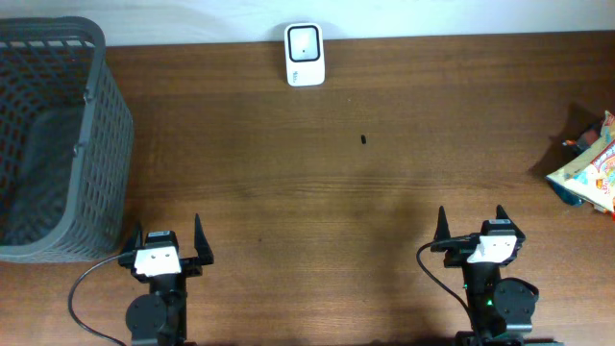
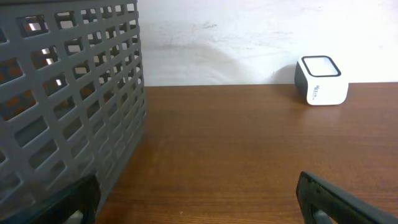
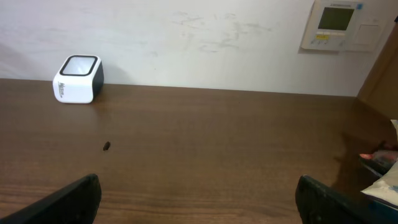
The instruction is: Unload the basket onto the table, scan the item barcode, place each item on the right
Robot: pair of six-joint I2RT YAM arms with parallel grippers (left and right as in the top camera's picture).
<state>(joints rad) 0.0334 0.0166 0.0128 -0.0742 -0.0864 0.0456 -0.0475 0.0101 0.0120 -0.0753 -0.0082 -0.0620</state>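
- The overhead camera looks straight down from high above. It takes in the whole table [image 1: 365,202], with my left gripper [image 1: 167,235] and right gripper [image 1: 472,221] at its lower edge.
- My left wrist camera rides low and faces forward along the tabletop, with the basket [image 2: 68,106] close on that gripper's left.
- My right wrist camera faces forward the same way, equally low.
- All three views share the scanner [image 3: 78,79], far ahead of both grippers. The overhead and right wrist views also share a dark speck [image 3: 107,147].
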